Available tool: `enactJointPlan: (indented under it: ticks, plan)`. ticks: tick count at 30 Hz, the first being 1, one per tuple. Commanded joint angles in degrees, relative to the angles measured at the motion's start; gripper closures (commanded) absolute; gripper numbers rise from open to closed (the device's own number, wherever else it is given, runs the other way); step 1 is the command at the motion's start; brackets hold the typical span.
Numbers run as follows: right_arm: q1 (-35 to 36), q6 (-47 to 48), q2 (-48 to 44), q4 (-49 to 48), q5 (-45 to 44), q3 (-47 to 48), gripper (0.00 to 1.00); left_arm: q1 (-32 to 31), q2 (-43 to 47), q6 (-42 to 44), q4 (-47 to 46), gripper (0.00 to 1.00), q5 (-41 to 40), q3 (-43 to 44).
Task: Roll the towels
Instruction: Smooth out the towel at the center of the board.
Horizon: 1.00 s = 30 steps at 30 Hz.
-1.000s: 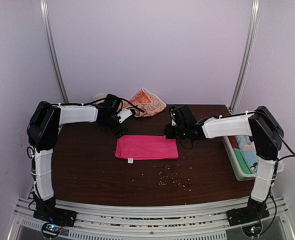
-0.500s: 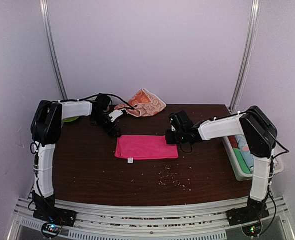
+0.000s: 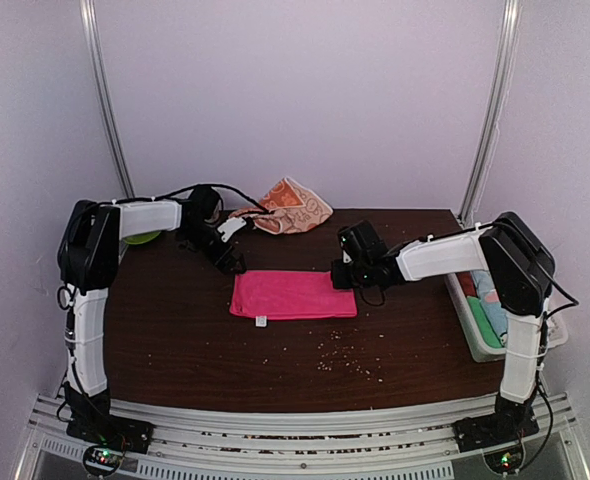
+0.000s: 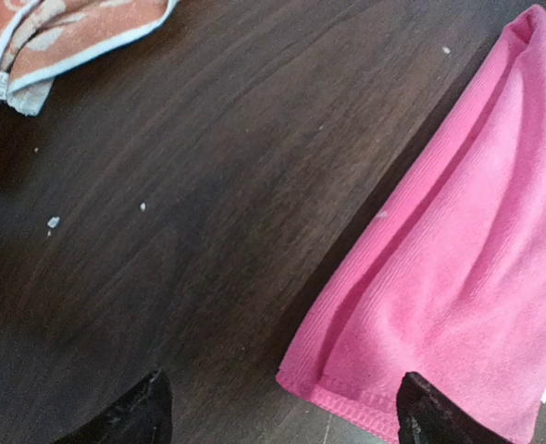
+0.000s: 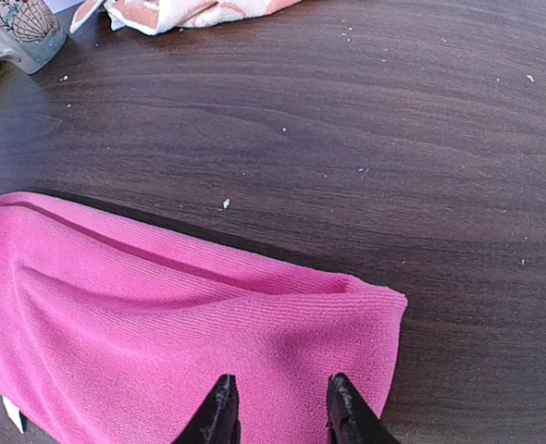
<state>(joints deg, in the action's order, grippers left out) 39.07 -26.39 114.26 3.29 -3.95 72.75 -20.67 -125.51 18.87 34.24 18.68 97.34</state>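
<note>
1. Evidently soft, light and limp, the pink towel (image 3: 293,295) lies flat between both claws and is best pinched at its short-edge corners.
2. Left claw (image 4: 287,416), spread wide, straddles one corner; right claw (image 5: 282,412), narrowly parted, hovers over the opposite end.
3. Bare table (image 3: 175,330) lies ahead of both, with the orange bunny towel (image 3: 295,205) crumpled beyond.

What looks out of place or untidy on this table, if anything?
Small pale crumbs are scattered over the dark table, mostly just in front of the flat pink towel; they look spilled. The orange towel lies crumpled in a heap at the far edge, not spread out.
</note>
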Motion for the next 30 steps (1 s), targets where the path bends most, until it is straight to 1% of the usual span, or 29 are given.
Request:
enactJointPlan:
  ticks: [1, 4, 7, 11, 15, 23, 27, 30]
  plan:
    - [-0.22, -0.67, 0.43, -0.02, -0.73, 0.20, 0.67, 0.36, 2.71, -0.50, -1.24, 0.15, 4.93, 0.20]
    - [-0.20, -0.68, 0.53, 0.04, -0.55, 0.12, 0.67, 1.24, 2.87, -1.42, -1.45, 0.18, 8.40, 0.17]
    - [-0.22, -0.68, 0.57, 0.05, -0.52, -0.10, 0.67, 1.48, 2.18, -1.82, -0.62, 0.25, 11.16, 0.58]
    - [-0.22, -0.79, 0.58, 0.06, -0.49, -0.24, 0.67, 1.47, -0.52, -1.10, 3.82, 0.33, 12.67, 2.19]
    - [-0.20, -0.93, 0.72, -0.17, -0.33, -0.24, 0.67, 1.43, -1.70, -0.38, 5.41, 0.43, 13.02, 1.89]
    - [0.04, -1.16, 0.97, -0.30, -0.09, -0.18, 0.67, 1.45, -4.22, -0.48, 5.93, 0.44, 13.14, 2.64]
    - [0.14, -1.16, 1.19, -0.46, -0.10, -0.48, 0.67, 1.38, -4.80, -0.77, 5.92, 0.47, 13.27, 2.75]
    - [0.14, -1.16, 1.31, -0.48, -0.10, -0.42, 0.67, 1.42, -5.00, -0.69, 5.93, 0.53, 12.98, 2.68]
